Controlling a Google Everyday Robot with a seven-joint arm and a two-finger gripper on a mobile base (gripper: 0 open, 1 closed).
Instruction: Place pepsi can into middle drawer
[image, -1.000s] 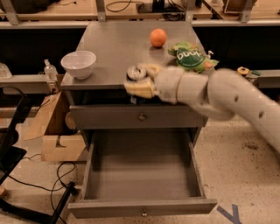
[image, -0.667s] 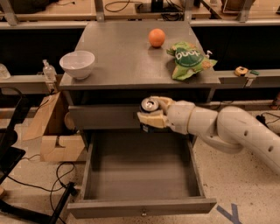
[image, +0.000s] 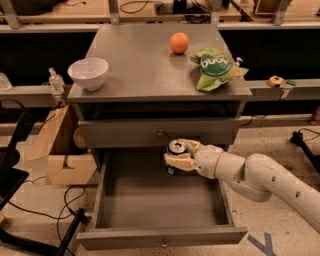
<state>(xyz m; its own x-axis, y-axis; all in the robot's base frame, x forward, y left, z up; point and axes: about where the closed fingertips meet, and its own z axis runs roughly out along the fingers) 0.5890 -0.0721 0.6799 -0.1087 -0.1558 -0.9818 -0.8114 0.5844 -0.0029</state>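
Observation:
My gripper (image: 180, 156) is shut on the pepsi can (image: 176, 150), a dark-blue can with a silver top. It holds the can upright over the back part of the open middle drawer (image: 150, 200), just below the closed knobbed drawer above it (image: 160, 133). My white arm (image: 260, 180) reaches in from the lower right. The pulled-out drawer has a low front panel with a small round knob (image: 164, 244), and its tray holds nothing else.
On the cabinet top (image: 145, 70) stand a white bowl (image: 88, 73), an orange (image: 179, 42) and a green chip bag (image: 215, 67). A cardboard box (image: 60, 150) and cables lie on the floor at the left.
My gripper has carried the can down from the cabinet top's front edge, past the upper drawer front, to just above the open middle drawer.

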